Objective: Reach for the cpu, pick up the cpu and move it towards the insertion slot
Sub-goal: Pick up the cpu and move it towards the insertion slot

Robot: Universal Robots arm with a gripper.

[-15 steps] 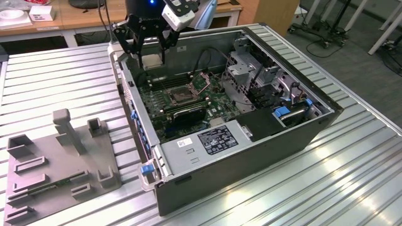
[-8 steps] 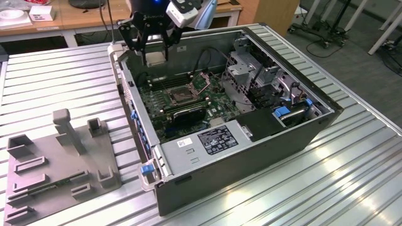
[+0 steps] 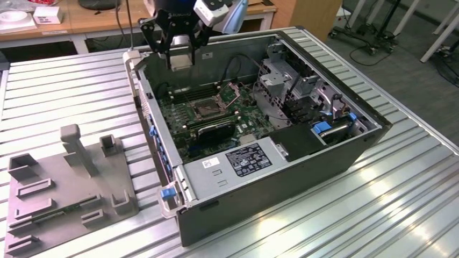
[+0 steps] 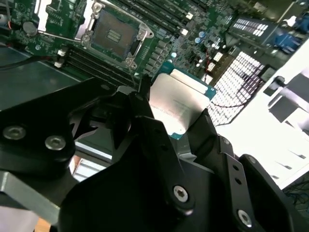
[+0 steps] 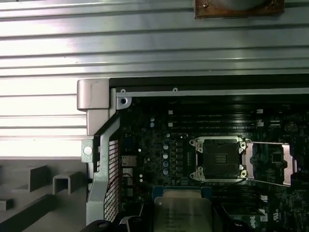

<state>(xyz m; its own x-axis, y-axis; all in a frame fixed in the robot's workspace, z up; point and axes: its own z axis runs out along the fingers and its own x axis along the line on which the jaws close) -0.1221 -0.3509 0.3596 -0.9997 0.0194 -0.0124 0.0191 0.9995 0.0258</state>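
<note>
My gripper (image 3: pixel 179 63) hangs over the far corner of the open computer case, shut on the cpu (image 3: pixel 180 58). In the second wrist view the cpu (image 4: pixel 179 99) is a pale silver square with a teal edge, clamped between the black fingers (image 4: pixel 145 113) of the gripper (image 4: pixel 175 110). The insertion slot (image 3: pixel 203 109) lies on the green motherboard, below the gripper and a little toward the exterior view's right. Its black socket and silvery frame show uncovered in both wrist views (image 4: pixel 114 35) (image 5: pixel 219 158). The cpu (image 5: pixel 183 212) is short of the slot and above it.
The case's metal walls (image 3: pixel 287 177) ring the motherboard. A drive cage (image 3: pixel 287 80) and cables stand at the exterior view's right. The socket's hinged cover plate (image 5: pixel 270 162) lies flipped open beside the slot. A grey tray (image 3: pixel 64 188) holding a green circuit strip (image 3: pixel 61 212) sits outside the case.
</note>
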